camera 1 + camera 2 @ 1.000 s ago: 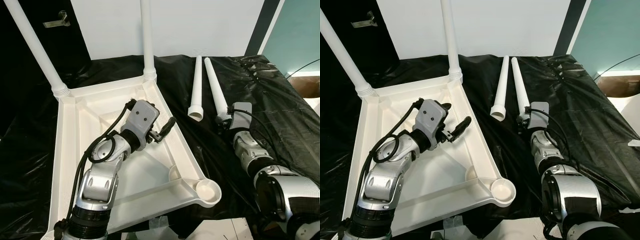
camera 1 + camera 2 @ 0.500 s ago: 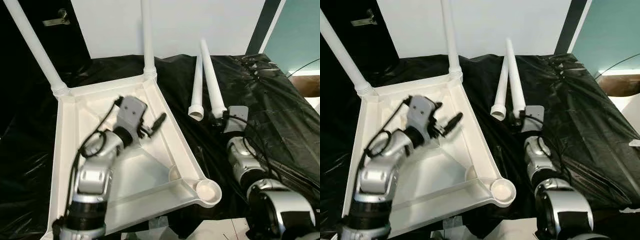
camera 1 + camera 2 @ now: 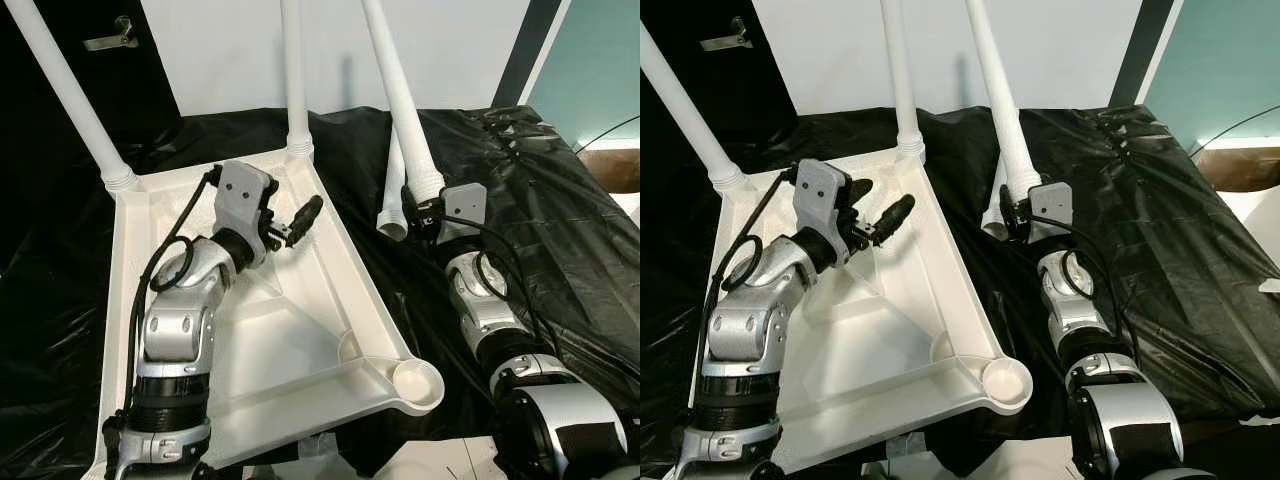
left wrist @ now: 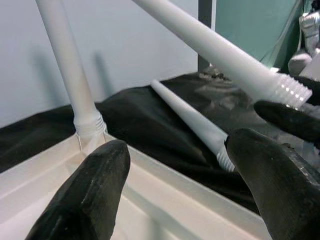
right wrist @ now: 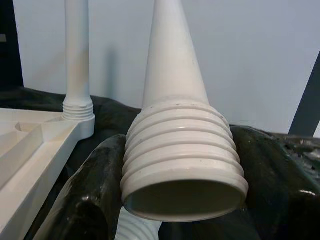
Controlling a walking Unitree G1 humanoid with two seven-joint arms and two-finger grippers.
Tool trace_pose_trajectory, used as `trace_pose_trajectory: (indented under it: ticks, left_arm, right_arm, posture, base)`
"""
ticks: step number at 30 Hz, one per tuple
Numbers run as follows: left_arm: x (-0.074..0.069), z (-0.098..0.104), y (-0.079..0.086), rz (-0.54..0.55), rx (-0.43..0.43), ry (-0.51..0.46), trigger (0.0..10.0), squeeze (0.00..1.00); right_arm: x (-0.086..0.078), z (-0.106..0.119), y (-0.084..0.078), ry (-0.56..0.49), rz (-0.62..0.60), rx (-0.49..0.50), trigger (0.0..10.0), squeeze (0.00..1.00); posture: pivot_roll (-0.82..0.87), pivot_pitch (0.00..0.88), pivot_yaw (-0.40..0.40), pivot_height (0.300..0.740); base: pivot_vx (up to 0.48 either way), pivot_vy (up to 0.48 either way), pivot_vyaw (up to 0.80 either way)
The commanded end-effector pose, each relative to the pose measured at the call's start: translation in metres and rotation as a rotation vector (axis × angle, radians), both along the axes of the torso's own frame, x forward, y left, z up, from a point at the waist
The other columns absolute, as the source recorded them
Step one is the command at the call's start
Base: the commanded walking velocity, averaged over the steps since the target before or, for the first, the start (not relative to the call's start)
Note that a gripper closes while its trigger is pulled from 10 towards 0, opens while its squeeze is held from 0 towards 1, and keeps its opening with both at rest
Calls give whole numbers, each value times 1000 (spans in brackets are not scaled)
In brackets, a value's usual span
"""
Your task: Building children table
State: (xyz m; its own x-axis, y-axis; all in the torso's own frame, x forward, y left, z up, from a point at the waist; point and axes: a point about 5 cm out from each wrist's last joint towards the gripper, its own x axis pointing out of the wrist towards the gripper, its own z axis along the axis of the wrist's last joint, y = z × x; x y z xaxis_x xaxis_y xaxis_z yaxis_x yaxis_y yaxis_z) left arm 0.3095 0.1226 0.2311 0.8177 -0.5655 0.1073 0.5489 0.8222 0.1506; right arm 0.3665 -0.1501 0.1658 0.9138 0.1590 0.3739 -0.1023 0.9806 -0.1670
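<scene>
The white table top (image 3: pixel 340 275) lies upside down on black cloth, with two white legs (image 3: pixel 70 95) (image 3: pixel 293 70) standing in its far corners. My right gripper (image 3: pixel 420 205) is shut on the threaded end of a third leg (image 3: pixel 395 90). That leg is off the cloth, rising at a slant and leaning to the far left. In the right wrist view its ribbed collar (image 5: pixel 182 160) sits between both black fingers (image 5: pixel 92 200). A fourth leg (image 3: pixel 393 200) lies on the cloth behind it. My left gripper (image 3: pixel 297 218) hangs open and holds nothing over the table top's inside, near its right rim.
An empty round socket (image 3: pixel 417 383) sits at the table top's near right corner. Black cloth (image 3: pixel 560 230) covers the surface to the right. A dark door with a handle (image 3: pixel 112 40) stands far left, and a brown box (image 3: pixel 612 170) lies at the far right edge.
My right gripper has raised the third leg from lying flat on the cloth to a slant. My left gripper has moved toward the far side of the table top.
</scene>
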Motion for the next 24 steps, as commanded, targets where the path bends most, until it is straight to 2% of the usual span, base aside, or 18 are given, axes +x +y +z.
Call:
trace_pose_trajectory:
  ticks: [1, 2, 3, 4, 5, 6, 8, 10, 13, 16, 18, 19, 20, 21, 22, 23, 24]
  left_arm:
    - [4, 2, 2, 47, -57, 18, 10000, 0]
    - [4, 2, 2, 47, -57, 18, 10000, 0]
    - [5, 5, 2, 21, -63, 14, 10000, 55]
    - [5, 5, 2, 21, -63, 14, 10000, 55]
    - [6, 9, 3, -4, -78, 10, 10000, 933]
    - [8, 13, 4, -18, -84, 3, 10000, 1000]
    - [8, 13, 4, -18, -84, 3, 10000, 1000]
    - [11, 20, 6, -50, -110, -11, 10000, 1000]
    - [11, 20, 6, -50, -110, -11, 10000, 1000]
    - [14, 26, 8, -69, -136, -14, 10000, 1000]
    - [14, 26, 8, -69, -136, -14, 10000, 1000]
    - [15, 28, 9, -91, -167, -10, 10000, 796]
    - [15, 28, 9, -91, -167, -10, 10000, 796]
    - [15, 32, 11, -118, -213, -11, 10000, 0]
    - [15, 32, 11, -118, -213, -11, 10000, 0]
    - [15, 36, 14, -158, -278, -7, 10000, 0]
    - [15, 36, 14, -158, -278, -7, 10000, 0]
  right_arm:
    - [0, 22, 7, -110, 35, -33, 10000, 0]
    - [0, 22, 7, -110, 35, -33, 10000, 0]
    - [0, 38, 12, -183, 66, -53, 10000, 0]
    - [0, 38, 12, -183, 66, -53, 10000, 0]
    - [-1, 55, 17, -254, 94, -68, 10000, 0]
    - [-2, 70, 21, -313, 115, -68, 10000, 0]
    - [-2, 70, 21, -313, 115, -68, 10000, 0]
    - [-5, 90, 28, -387, 150, -71, 10000, 0]
    - [-5, 90, 28, -387, 150, -71, 10000, 0]
    - [-7, 106, 33, -448, 178, -77, 10000, 0]
    - [-7, 106, 33, -448, 178, -77, 10000, 0]
    - [-9, 111, 36, -469, 197, -82, 10000, 0]
    - [-9, 111, 36, -469, 197, -82, 10000, 0]
    - [-9, 113, 39, -473, 220, -85, 10000, 0]
    - [-9, 113, 39, -473, 220, -85, 10000, 0]
    - [-10, 109, 42, -460, 241, -95, 10000, 0]
    - [-10, 109, 42, -460, 241, -95, 10000, 0]
  posture:
    - [111, 27, -6, 740]
    - [111, 27, -6, 740]
    - [107, 22, -1, 740]
    - [107, 22, -1, 740]
    - [108, 18, -1, 740]
    - [108, 17, 0, 740]
    - [108, 17, 0, 740]
    - [105, 11, 5, 740]
    - [105, 11, 5, 740]
    - [102, 8, 9, 740]
    - [102, 8, 9, 740]
    - [101, 7, 10, 740]
    - [101, 7, 10, 740]
    - [101, 4, 10, 740]
    - [101, 4, 10, 740]
    - [101, 4, 10, 740]
    - [101, 4, 10, 740]
  base:
    - [0, 0, 0]
    - [0, 0, 0]
    - [0, 0, 0]
    - [0, 0, 0]
    - [0, 0, 0]
    - [0, 0, 0]
    - [0, 0, 0]
    - [0, 0, 0]
    - [0, 0, 0]
    - [0, 0, 0]
    - [0, 0, 0]
    - [0, 0, 0]
    - [0, 0, 0]
    - [0, 0, 0]
    - [0, 0, 0]
    - [0, 0, 0]
    - [0, 0, 0]
